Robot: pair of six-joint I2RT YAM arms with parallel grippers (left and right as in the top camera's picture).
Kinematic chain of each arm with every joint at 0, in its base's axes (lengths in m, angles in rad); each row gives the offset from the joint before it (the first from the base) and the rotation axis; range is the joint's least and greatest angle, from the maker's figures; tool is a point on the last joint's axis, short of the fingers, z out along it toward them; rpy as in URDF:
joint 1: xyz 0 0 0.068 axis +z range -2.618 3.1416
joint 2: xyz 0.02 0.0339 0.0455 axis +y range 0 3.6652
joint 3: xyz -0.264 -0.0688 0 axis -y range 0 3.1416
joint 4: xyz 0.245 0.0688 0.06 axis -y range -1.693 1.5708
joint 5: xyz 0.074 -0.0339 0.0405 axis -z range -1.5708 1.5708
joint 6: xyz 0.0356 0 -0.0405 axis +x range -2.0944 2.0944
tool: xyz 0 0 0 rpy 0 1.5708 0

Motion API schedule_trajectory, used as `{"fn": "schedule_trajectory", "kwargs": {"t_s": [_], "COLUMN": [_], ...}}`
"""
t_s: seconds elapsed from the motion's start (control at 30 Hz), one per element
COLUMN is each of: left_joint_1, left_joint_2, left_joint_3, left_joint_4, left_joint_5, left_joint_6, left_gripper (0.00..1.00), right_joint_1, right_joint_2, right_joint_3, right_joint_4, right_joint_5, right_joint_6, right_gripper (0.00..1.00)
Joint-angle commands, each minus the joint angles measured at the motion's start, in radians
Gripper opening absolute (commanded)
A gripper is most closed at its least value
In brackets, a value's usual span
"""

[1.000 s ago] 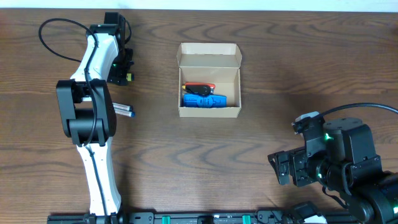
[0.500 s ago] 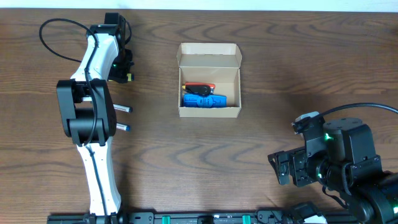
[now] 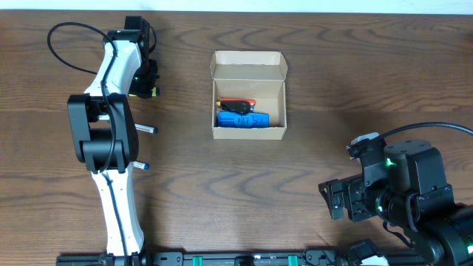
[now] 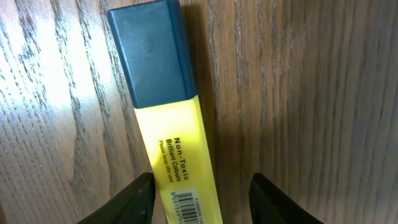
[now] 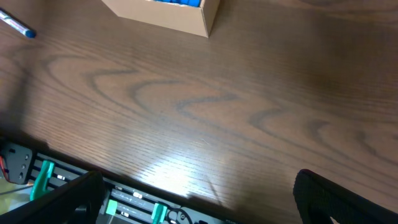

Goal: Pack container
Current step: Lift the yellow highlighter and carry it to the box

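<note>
1. Left gripper (image 4: 202, 196): jaws are closing in on either side of the yellow highlighter (image 4: 166, 118), probably lining up a pinch.
2. Right gripper (image 5: 199, 200): jaws are gaping wide, empty, parking clear of the work.
3. Container (image 3: 249, 134) is sitting mid-table, flap open, well apart from both grippers, awaiting more items.

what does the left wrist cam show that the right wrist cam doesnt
Only the left wrist: a yellow highlighter with a dark cap, lying flat between the open fingers of the left gripper.
Only the right wrist: a corner of the box with a blue item inside, a pen at far left, the rail along the table's edge, and the open right gripper.
Both: the wooden table.
</note>
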State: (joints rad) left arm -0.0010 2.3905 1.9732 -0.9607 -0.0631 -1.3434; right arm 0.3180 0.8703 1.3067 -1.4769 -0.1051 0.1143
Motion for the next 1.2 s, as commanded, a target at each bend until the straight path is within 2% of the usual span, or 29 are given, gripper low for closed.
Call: {"fn": "schedule_trajectory", "kwargs": {"t_s": [0.0, 0.1, 0.33, 0.47, 0.6, 0.8, 0.93, 1.17], "left_joint_1": [0.002, 0.003, 0.002, 0.003, 0.002, 0.002, -0.002, -0.059], "left_joint_2": [0.032, 0.052, 0.075, 0.075, 0.066, 0.009, -0.063, -0.255], "left_joint_3": [-0.013, -0.013, -0.013, -0.013, -0.012, 0.005, 0.034, 0.039], "left_joint_4": [-0.001, -0.003, -0.004, -0.012, -0.035, -0.068, -0.095, -0.124], "left_joint_5": [-0.037, -0.027, 0.012, 0.015, 0.019, 0.037, 0.034, -0.026], "left_joint_6": [0.016, 0.016, 0.017, 0.028, 0.029, 0.063, 0.161, 0.462], "left_gripper": [0.5, 0.5, 0.41, 0.21, 0.06, 0.06, 0.06, 0.05], "right_joint_1": [-0.008, -0.008, -0.008, -0.008, -0.008, -0.008, -0.008, -0.008], "right_joint_2": [0.0, 0.0, 0.0, 0.0, 0.0, 0.0, 0.0, 0.0], "right_joint_3": [-0.001, -0.001, -0.001, -0.001, -0.001, -0.001, -0.001, -0.001], "right_joint_4": [-0.001, -0.001, -0.001, -0.001, -0.001, -0.001, -0.001, -0.001], "right_joint_5": [-0.004, -0.004, -0.004, -0.004, -0.004, -0.004, -0.004, -0.004], "right_joint_6": [0.008, 0.008, 0.008, 0.008, 0.008, 0.008, 0.008, 0.008], "right_gripper": [0.99, 0.99, 0.99, 0.99, 0.99, 0.99, 0.99, 0.99]}}
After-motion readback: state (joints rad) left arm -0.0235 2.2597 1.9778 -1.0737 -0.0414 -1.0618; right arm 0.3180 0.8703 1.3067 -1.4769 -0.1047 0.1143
